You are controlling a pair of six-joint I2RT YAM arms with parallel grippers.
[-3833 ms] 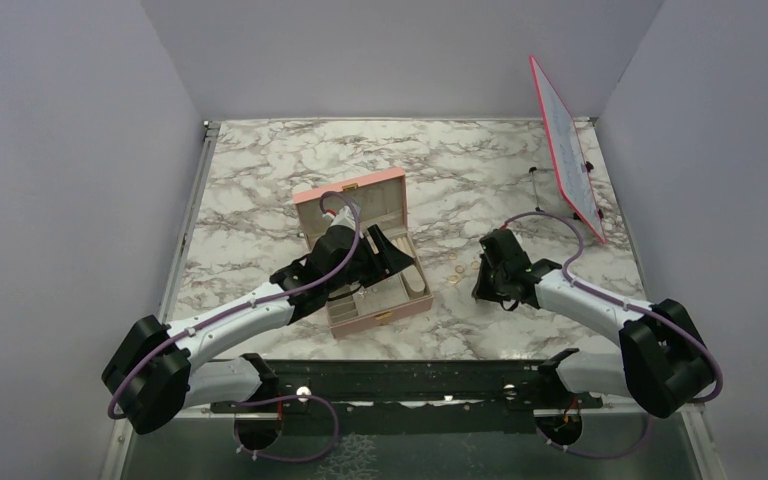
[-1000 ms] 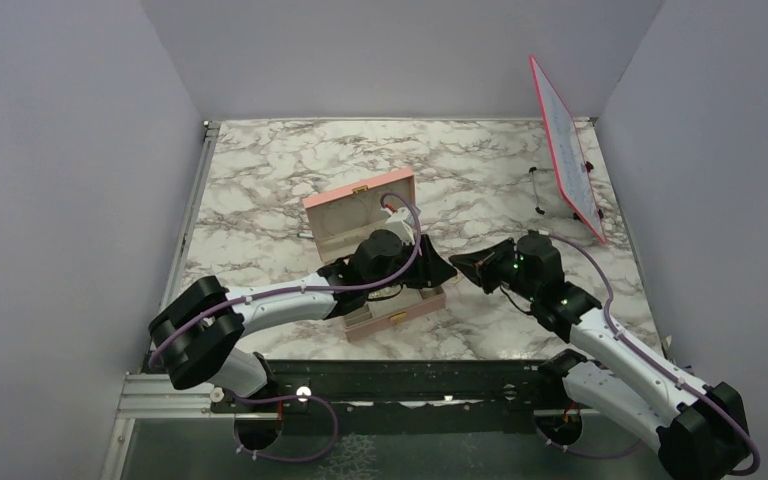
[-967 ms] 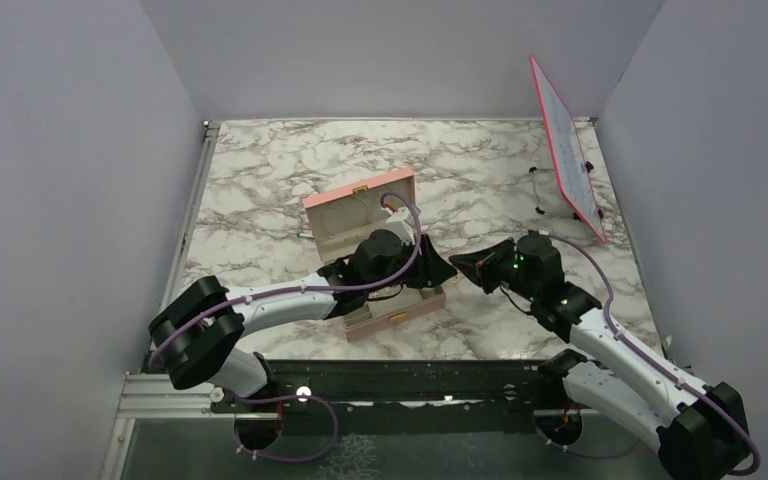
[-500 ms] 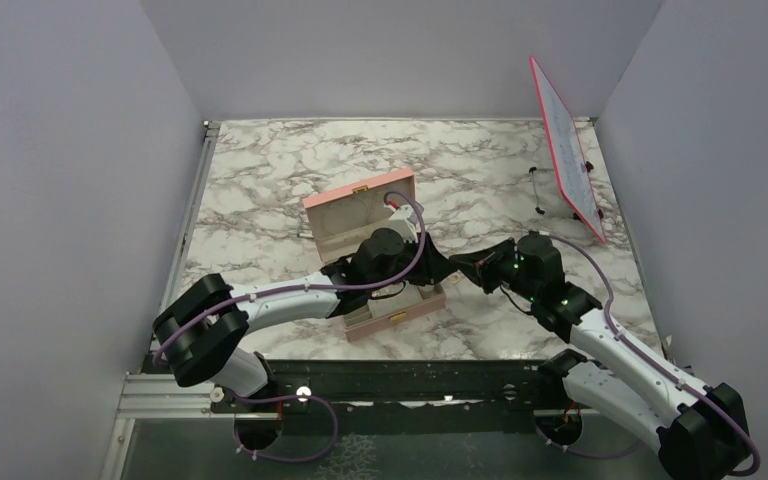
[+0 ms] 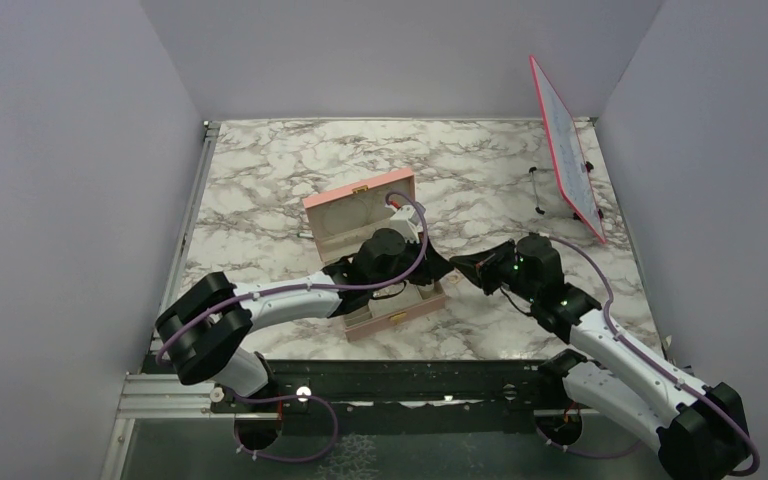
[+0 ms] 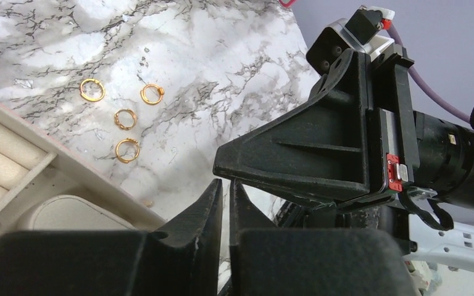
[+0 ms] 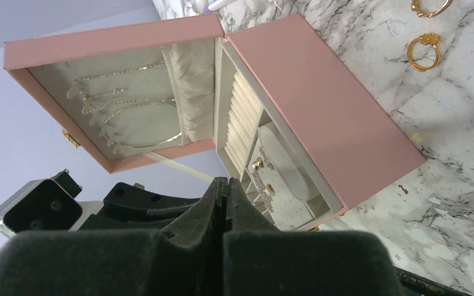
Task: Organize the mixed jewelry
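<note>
Several tiny gold rings (image 6: 124, 118) of the mixed jewelry lie on the marble just beyond the pink box's beige rim (image 6: 86, 185). In the right wrist view two of the rings (image 7: 423, 52) lie beside the box's pink side (image 7: 321, 105). The box stands open, with chains hanging in the lid (image 7: 129, 111) and small earrings (image 7: 259, 164) in the tray. My left gripper (image 5: 438, 268) hovers at the box's right edge, its jaws drawn to a thin slit with nothing showing between them. My right gripper (image 5: 462, 264) points at it tip to tip, shut, and its fingers (image 6: 296, 154) show in the right half of the left wrist view.
A pink-framed whiteboard (image 5: 565, 150) leans on the right wall at the back. A thin black stand (image 5: 535, 190) sits beside it. Grey walls close in three sides of the marble table (image 5: 260, 170).
My left jaws have closed from partly open to nearly together. The left arm has moved to the right. The right arm and the box have stayed put over the last second.
</note>
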